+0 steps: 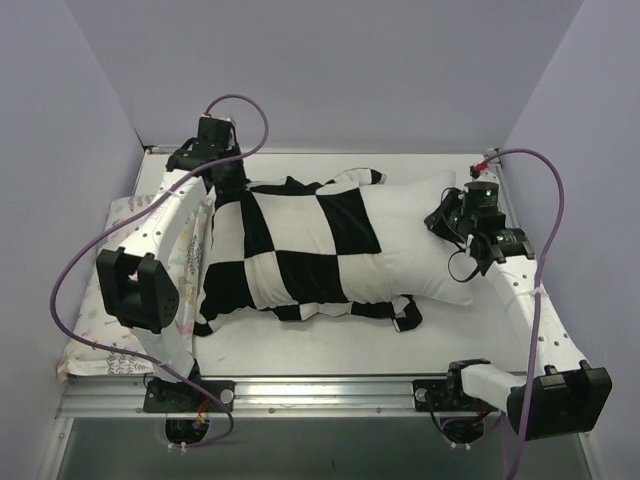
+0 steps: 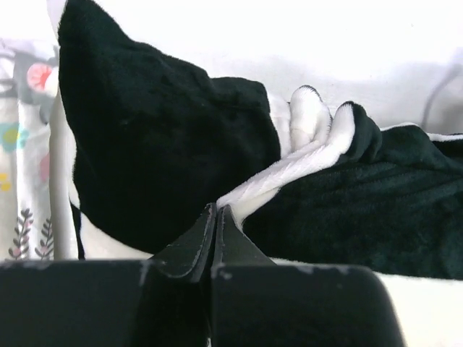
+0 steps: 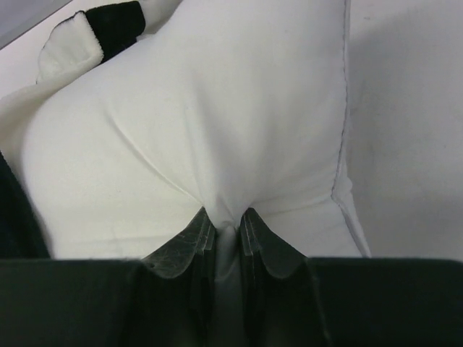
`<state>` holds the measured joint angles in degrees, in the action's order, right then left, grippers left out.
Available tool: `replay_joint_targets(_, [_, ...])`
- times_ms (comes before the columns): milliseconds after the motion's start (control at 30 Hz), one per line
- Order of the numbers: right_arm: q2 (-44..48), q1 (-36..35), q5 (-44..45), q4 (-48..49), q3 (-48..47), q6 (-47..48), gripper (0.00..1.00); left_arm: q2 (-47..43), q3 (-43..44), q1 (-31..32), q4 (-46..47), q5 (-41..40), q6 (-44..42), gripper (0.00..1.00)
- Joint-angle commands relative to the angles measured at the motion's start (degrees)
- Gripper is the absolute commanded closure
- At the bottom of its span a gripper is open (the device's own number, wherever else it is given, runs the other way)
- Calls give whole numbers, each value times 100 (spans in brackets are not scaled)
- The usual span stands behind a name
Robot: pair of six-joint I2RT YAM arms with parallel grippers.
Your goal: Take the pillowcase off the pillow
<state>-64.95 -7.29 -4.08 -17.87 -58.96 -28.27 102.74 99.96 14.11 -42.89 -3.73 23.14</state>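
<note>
The black and white checkered pillowcase (image 1: 300,250) lies across the middle of the table and covers the left part of the plain white pillow (image 1: 425,235), whose right end sticks out bare. My left gripper (image 1: 228,180) is at the pillowcase's far left corner. In the left wrist view its jaws (image 2: 217,211) are shut on a white fold of the pillowcase (image 2: 145,144). My right gripper (image 1: 447,220) is at the pillow's right end. In the right wrist view its jaws (image 3: 226,217) pinch a tuck of the pillow (image 3: 202,108).
A pastel floral pillow (image 1: 120,300) lies along the left edge of the table, under my left arm; it also shows in the left wrist view (image 2: 22,181). Purple walls close in the back and sides. A metal rail (image 1: 330,385) runs along the near edge.
</note>
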Motion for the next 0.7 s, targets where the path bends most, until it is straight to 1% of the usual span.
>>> replay_joint_targets(0, [237, 631, 566, -639, -458, 59, 100, -597, -108, -759, 123, -1042, 15, 100])
replay_joint_targets(100, [167, 957, 479, -701, -494, 67, 100, -571, -248, -979, 150, -920, 33, 100])
replay_joint_targets(167, [114, 1089, 452, -709, -485, 59, 100, -483, -275, -954, 167, -438, -46, 100])
replay_joint_targets(200, [105, 1081, 182, -692, -468, 41, 100, -483, -336, -902, 254, -149, -150, 100])
replay_joint_targets(233, [88, 1063, 110, -666, -389, 32, 100, -526, -433, -666, 351, -24, -212, 100])
replay_joint_targets(267, [88, 1002, 74, -570, -327, 32, 100, -701, -529, -507, 448, -49, -274, 98])
replay_joint_targets(300, [96, 958, 91, -534, -275, 50, 100, -816, -617, -366, 675, -41, -344, 91])
replay_joint_targets(333, [88, 923, 117, -516, -187, 59, 100, -921, -827, -104, 782, -23, -354, 72])
replay_joint_targets(400, [79, 879, 135, -507, -151, 129, 100, -1254, -943, 82, 914, -110, -371, 46])
replay_joint_targets(433, [105, 870, 144, -498, -142, 155, 80, -1369, -1013, 188, 932, -172, -371, 30])
replay_joint_targets(500, [210, 800, 161, -516, -177, 190, 53, -1781, -1145, 451, 967, -514, -380, 23])
replay_joint_targets(533, [245, 764, 231, -551, -212, 234, 32, -1932, -1302, 522, 976, -611, -363, 22])
replay_joint_targets(567, [307, 625, 293, -673, -326, 252, 26, -2255, -1400, 697, 985, -829, -284, 21])
replay_joint_targets(633, [369, 492, 390, -849, -458, 278, 15, -2582, -1654, 908, 959, -1059, -205, 20])
replay_joint_targets(667, [456, 422, 651, -989, -493, 287, 12, -2740, -1899, 1057, 924, -1208, -152, 20])
